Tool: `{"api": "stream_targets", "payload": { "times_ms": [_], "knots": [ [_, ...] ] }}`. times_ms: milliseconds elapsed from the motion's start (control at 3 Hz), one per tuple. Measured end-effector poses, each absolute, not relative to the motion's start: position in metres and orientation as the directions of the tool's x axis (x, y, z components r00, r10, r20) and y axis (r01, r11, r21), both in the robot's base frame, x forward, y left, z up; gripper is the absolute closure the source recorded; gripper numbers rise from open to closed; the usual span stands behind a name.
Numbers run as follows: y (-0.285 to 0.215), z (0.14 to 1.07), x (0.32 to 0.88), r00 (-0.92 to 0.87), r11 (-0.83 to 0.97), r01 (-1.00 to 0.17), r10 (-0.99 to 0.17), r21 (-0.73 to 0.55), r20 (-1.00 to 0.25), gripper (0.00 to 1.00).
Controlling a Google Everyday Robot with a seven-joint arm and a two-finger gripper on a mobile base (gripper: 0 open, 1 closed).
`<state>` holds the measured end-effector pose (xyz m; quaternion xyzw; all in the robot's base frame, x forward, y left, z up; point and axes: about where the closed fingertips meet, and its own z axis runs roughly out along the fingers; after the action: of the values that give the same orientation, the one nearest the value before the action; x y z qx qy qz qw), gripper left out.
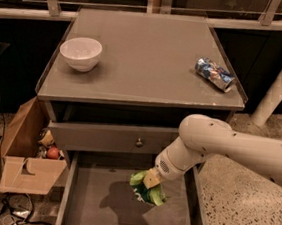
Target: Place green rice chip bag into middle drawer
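Note:
The green rice chip bag (148, 192) is a crinkled light-green bag held over the open middle drawer (96, 205), a wide shallow grey drawer with a bare floor. My gripper (150, 182) comes down from the white arm at the right and is shut on the top of the bag. The bag hangs a little above the drawer floor, right of its middle, and casts a shadow to its left. The lower part of the bag shows below the gripper.
A white bowl (80, 53) and a crushed blue-silver can (215, 74) lie on the cabinet top (147, 50). The closed upper drawer front with a round knob (139, 143) is just behind the gripper. An open cardboard box (28, 158) with small items stands at the left.

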<state>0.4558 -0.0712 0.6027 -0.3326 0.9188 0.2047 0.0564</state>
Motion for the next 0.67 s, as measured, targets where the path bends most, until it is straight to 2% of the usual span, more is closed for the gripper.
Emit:
{"api": "stream_targets", "payload": {
  "times_ms": [667],
  "knots": [
    [-0.081, 0.577, 0.469, -0.821, 0.737, -0.57, -0.528, 0.363, -0.217, 1.0]
  ]
}}
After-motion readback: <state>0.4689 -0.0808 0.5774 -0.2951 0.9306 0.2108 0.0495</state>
